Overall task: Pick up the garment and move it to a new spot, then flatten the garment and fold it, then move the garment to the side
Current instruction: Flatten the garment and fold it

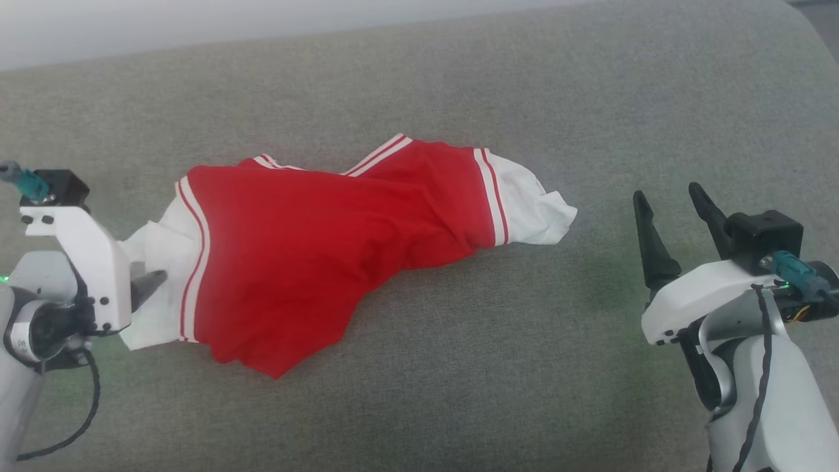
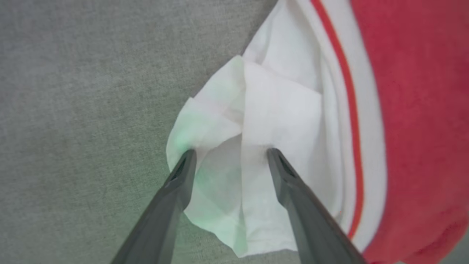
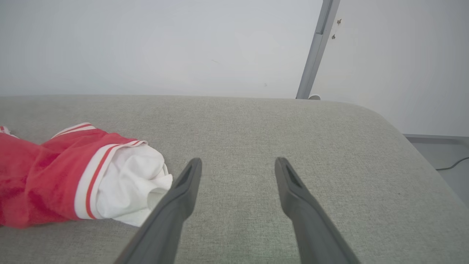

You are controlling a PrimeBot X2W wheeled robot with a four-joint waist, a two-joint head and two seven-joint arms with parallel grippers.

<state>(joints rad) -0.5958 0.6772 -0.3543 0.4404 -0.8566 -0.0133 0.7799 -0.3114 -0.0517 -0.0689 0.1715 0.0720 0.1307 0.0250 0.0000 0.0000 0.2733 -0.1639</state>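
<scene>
Left gripper (image 2: 231, 154) splayed wide over the near white sleeve (image 2: 278, 121), apparently clamping nothing. Right gripper (image 1: 667, 193) agape too, standing apart. Beyond them, the garment (image 1: 314, 242) lies crumpled on the grey cushion (image 1: 459, 380). Light, floppy stuff, so pinch both sleeves.

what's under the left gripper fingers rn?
The white sleeve of the garment, crumpled on the grey cushion. The left gripper is open above it. Cushion beneath the sleeve is covered; fingertip contact can't be told.
</scene>
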